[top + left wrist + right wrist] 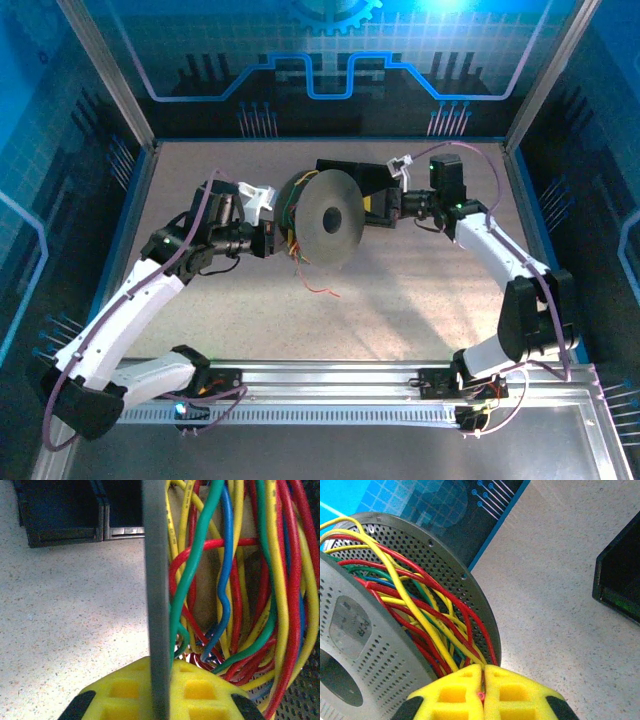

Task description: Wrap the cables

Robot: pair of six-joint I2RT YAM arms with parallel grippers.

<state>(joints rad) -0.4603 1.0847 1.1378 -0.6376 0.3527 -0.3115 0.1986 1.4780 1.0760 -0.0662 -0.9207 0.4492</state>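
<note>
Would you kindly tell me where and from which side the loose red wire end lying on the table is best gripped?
Probably pinch the red wire end near its free tip, from straight above: it lies flat on the table, out past the spool, with bare surface around it.

Saw glossy, smooth plastic jacketing on cables (427,625). Noted matt grey perforated flanges on spool (415,545), metal or plastic unclear. Logged table (560,610) under spool as matt, speckled, fine-grained.

Spool (332,218) mid-table, left claw (283,238), right claw (372,212) flanking (box (345,172) behind), near tabletop (400,310) open
</note>
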